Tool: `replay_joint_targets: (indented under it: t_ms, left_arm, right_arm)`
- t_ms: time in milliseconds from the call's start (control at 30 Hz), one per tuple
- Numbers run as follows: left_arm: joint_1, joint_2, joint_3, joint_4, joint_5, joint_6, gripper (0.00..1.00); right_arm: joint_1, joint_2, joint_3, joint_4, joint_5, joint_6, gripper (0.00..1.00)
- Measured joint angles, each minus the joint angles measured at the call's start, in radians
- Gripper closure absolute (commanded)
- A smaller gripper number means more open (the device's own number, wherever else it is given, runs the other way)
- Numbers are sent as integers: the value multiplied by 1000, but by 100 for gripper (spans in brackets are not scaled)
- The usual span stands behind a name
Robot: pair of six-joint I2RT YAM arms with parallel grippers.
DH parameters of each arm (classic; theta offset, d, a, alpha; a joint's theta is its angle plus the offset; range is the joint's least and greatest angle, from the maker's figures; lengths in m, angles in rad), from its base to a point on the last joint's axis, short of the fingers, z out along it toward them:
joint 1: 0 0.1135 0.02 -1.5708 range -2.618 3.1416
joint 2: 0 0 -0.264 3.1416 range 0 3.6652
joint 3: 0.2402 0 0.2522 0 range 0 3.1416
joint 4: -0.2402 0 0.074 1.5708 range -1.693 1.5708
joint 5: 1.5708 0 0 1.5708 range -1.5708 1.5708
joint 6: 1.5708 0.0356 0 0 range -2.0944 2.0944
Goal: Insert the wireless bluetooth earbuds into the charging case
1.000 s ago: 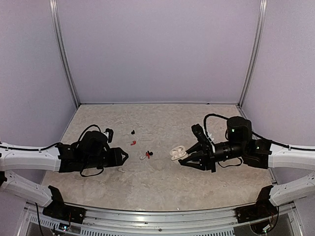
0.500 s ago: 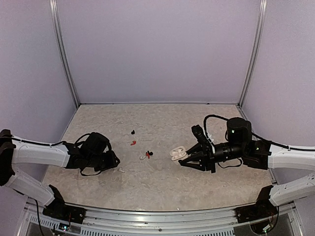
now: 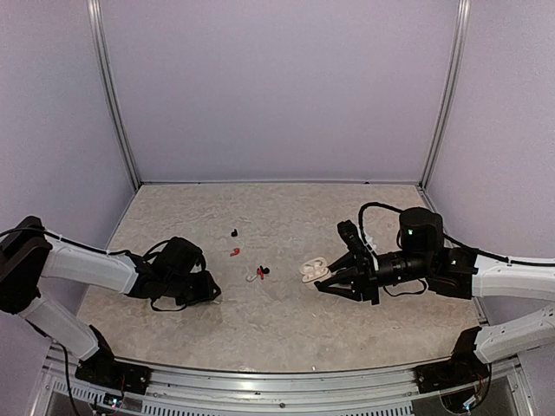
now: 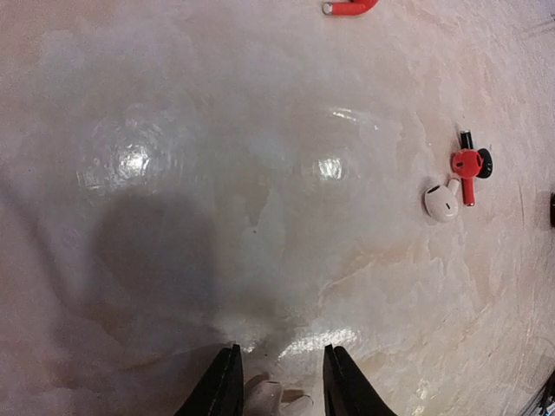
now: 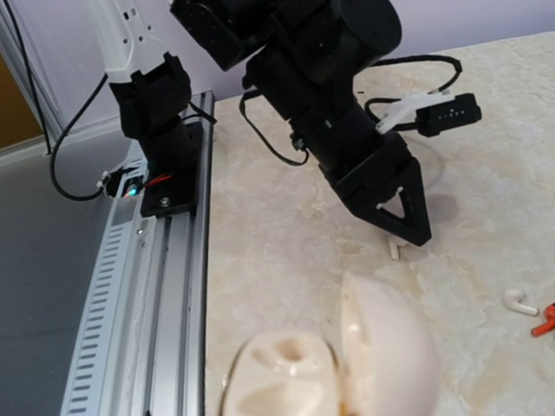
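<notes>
Tiny white, red and black earbuds point(image 3: 257, 275) lie scattered on the table point(image 3: 277, 217), the pale pebble-shaped charging case point(image 3: 311, 269) sits open, clamped in the right gripper point(image 3: 328, 276), and the left gripper point(image 4: 282, 355) has its jaws narrowed about one white earbud point(image 4: 270, 397), though whether they pinch it cannot be told.

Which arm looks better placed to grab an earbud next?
The left: the left gripper straddles a white earbud on the table, while the right gripper holds the open charging case.

White arm links point(image 3: 87, 263), black left tool point(image 4: 279, 368), black right tool point(image 3: 323, 279), looping cables point(image 3: 375, 206)
</notes>
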Motion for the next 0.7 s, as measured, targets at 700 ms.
replay_joint_targets:
  t_ms: [700]
  left_arm:
    - [-135, 50, 152, -104, -23, 154, 47]
  right_arm:
    - [0, -1, 0, -16, 3, -3, 100]
